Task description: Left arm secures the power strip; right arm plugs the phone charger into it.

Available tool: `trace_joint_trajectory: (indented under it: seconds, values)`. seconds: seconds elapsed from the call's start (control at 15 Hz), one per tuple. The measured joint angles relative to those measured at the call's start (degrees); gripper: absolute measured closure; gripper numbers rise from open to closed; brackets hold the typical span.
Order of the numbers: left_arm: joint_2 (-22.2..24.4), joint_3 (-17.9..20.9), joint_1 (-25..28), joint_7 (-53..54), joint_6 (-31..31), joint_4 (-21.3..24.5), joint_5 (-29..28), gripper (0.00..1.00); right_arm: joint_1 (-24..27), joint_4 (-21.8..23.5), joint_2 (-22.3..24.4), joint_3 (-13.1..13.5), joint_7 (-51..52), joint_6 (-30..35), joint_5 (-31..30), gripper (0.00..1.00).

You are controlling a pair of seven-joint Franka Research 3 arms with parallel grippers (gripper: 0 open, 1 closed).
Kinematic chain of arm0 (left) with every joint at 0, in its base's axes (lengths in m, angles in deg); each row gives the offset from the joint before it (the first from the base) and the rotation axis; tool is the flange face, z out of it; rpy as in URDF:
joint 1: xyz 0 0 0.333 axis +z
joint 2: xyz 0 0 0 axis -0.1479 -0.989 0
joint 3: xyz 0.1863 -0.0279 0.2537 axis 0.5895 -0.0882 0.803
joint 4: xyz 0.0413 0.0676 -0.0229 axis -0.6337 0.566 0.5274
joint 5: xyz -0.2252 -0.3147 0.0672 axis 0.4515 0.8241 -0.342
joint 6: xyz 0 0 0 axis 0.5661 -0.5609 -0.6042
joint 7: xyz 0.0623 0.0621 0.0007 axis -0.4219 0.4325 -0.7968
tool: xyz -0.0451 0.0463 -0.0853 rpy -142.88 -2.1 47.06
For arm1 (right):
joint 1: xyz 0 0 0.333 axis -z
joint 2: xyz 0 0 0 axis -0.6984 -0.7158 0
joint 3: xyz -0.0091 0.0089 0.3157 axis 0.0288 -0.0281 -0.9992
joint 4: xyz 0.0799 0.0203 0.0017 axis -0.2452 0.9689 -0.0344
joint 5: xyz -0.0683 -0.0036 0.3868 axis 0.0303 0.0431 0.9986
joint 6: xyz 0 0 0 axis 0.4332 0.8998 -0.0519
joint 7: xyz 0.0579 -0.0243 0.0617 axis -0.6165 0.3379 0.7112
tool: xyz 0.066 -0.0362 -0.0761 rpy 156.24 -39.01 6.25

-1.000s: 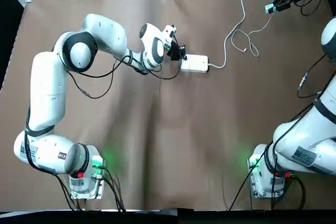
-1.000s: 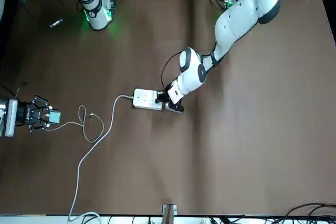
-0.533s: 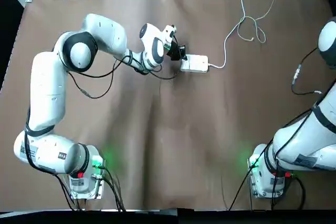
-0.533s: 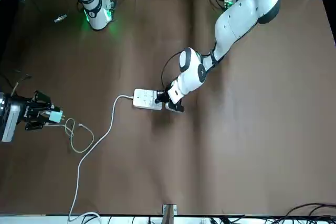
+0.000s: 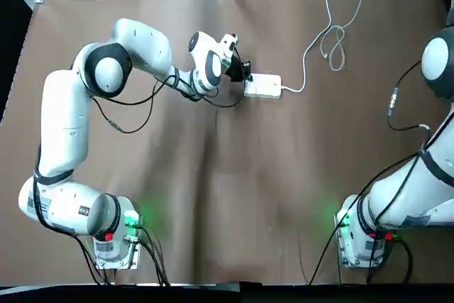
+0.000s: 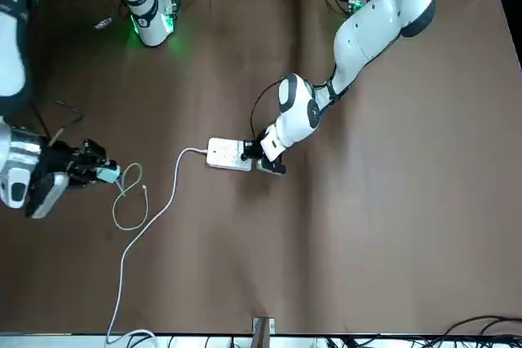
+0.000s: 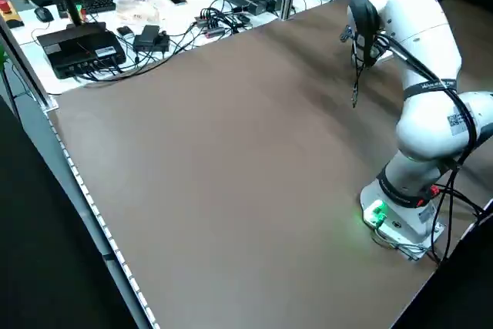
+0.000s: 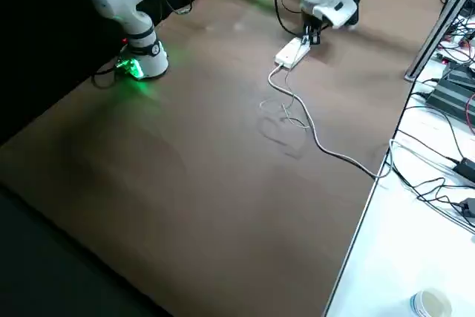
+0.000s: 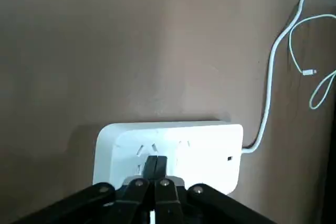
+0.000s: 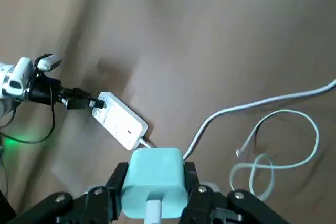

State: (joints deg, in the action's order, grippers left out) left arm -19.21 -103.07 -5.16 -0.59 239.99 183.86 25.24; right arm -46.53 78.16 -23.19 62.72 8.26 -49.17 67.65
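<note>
Left gripper (image 6: 263, 155): low on the table, fingers closed together and pressed on the power strip's end away from its cord; nothing clasped between them, contact by fingertip only, per the left wrist view.

Power strip (image 5: 262, 86): flat on the brown table (image 5: 234, 196) near its middle, sockets upward, cord (image 5: 312, 40) running off the far short end toward the table's far edge.

Right gripper (image 6: 86, 162): raised over the far right part of the table, well apart from the strip; fingers clamped on the flanks of the phone charger (image 10: 154, 180).

Phone charger: teal cube, held aloft, its thin cable (image 6: 126, 197) hanging in loose loops beside the strip's cord.

Handling note, step in hand (carrying the charger to the strip): likely best to bring the charger above a free socket, square its prongs to the slots, then press straight down. Keep the dangling cable clear of the strip's cord. Left fingers probably need firm downward pressure so the strip does not slide or tip.
</note>
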Motion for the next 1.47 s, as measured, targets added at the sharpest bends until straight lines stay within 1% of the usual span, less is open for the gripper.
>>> trace_joint_trajectory:
  seconds: [0.27, 0.4, 0.6, 1.27, 1.47]
  values:
    - [0.00, 0.00, 0.00, 0.00, 0.00, 0.00, 0.00, 0.99, -4.20, 0.00, 0.21, 0.02, -11.12, -0.14, -2.49, 0.52]
    - [0.00, 0.00, 0.00, 0.00, 0.00, 0.00, 0.00, 0.99, -6.44, 0.06, 0.22, 0.00, -18.98, -0.14, -5.00, 0.52]
    - [0.00, 0.01, 0.00, 0.00, 0.00, 0.00, 0.00, 0.99, -9.64, 0.45, 0.22, -0.02, -29.46, -0.15, -6.33, 0.52]
    - [0.00, 0.01, -0.01, 0.01, 0.01, 0.00, 0.00, 0.99, -15.72, 1.52, 0.02, -0.02, -38.03, -0.34, -7.77, 0.52]
    - [0.00, 0.02, -0.02, 0.01, 0.01, 0.00, 0.00, 0.99, -18.80, 5.56, -0.61, -0.02, -41.33, -4.86, -7.80, 0.52]
